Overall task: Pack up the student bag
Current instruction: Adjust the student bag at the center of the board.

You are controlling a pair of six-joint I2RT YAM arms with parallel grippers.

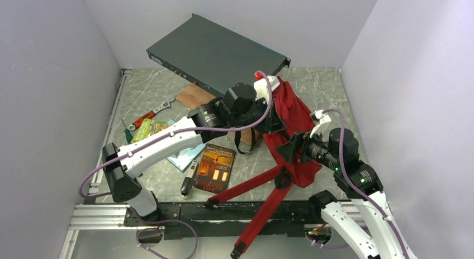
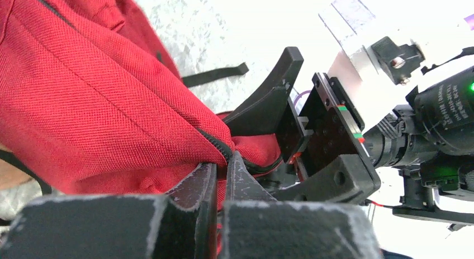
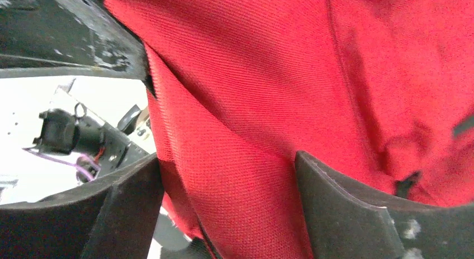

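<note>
The red student bag (image 1: 294,109) hangs lifted over the table's right middle, its red straps (image 1: 254,183) trailing to the near edge. My left gripper (image 1: 272,117) is shut on the bag's fabric by the black zipper line; in the left wrist view the jaws (image 2: 223,168) pinch the red cloth (image 2: 95,97). My right gripper (image 1: 288,149) sits at the bag's lower part. In the right wrist view its fingers stand wide apart (image 3: 226,158) with a fold of red fabric (image 3: 268,74) between them.
A flat dark grey metal box (image 1: 218,51) leans at the back. On the table left of the bag lie a dark book (image 1: 215,167), a light blue book (image 1: 184,156), a green packet (image 1: 148,128), a red-handled tool (image 1: 146,117), a brown pad (image 1: 193,95) and a black pen-like item (image 1: 188,184).
</note>
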